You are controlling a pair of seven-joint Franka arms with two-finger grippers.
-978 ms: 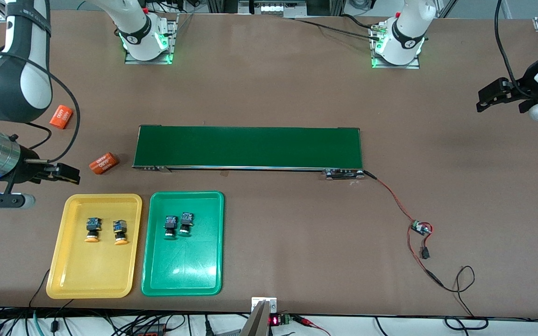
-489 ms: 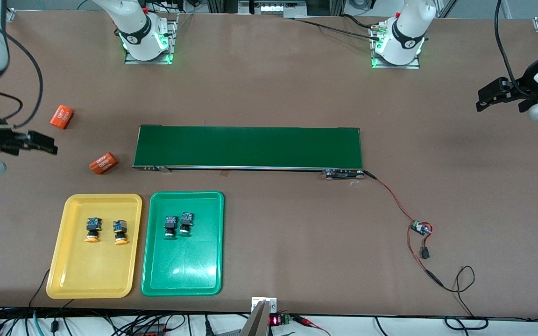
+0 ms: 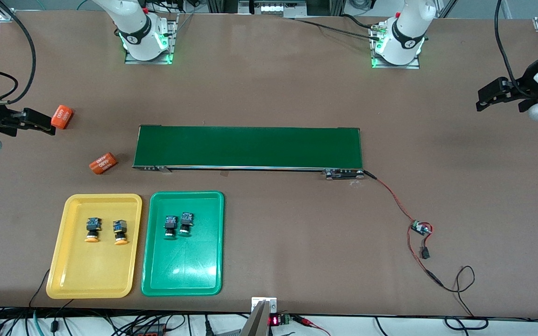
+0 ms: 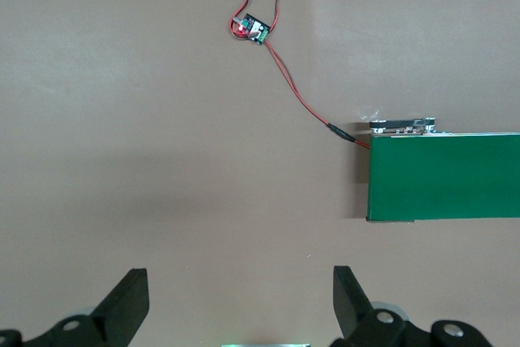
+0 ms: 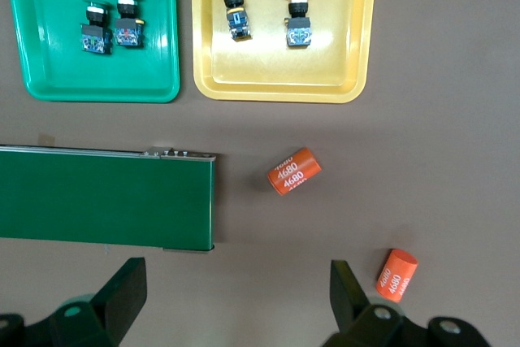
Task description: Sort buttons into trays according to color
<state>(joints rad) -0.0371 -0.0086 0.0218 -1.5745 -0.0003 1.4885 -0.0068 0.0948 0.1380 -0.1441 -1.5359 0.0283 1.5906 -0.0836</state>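
Observation:
Two yellow-capped buttons [image 3: 92, 230] [image 3: 120, 232] lie side by side in the yellow tray [image 3: 91, 273]. Two green-capped buttons [image 3: 170, 227] [image 3: 186, 223] lie together in the green tray [image 3: 182, 273] beside it. The right wrist view shows the same pairs, yellow buttons [image 5: 236, 12] and green buttons [image 5: 96, 28], each in its matching tray. My right gripper [image 3: 47, 123] hangs open and empty over the table at the right arm's end, close to an orange cylinder. My left gripper [image 3: 484, 100] waits open and empty over bare table at the left arm's end.
A long dark-green conveyor belt [image 3: 248, 147] lies across the middle. Two orange "4680" cylinders [image 3: 61, 116] [image 3: 103, 164] lie off its end toward the right arm. A red-and-black wire with a small circuit board [image 3: 421, 228] trails from the belt's left-arm end.
My right gripper has drawn away from the yellow tray's corner and now hangs beside the orange cylinder farther from the camera. Buttons, trays and the left arm have not moved.

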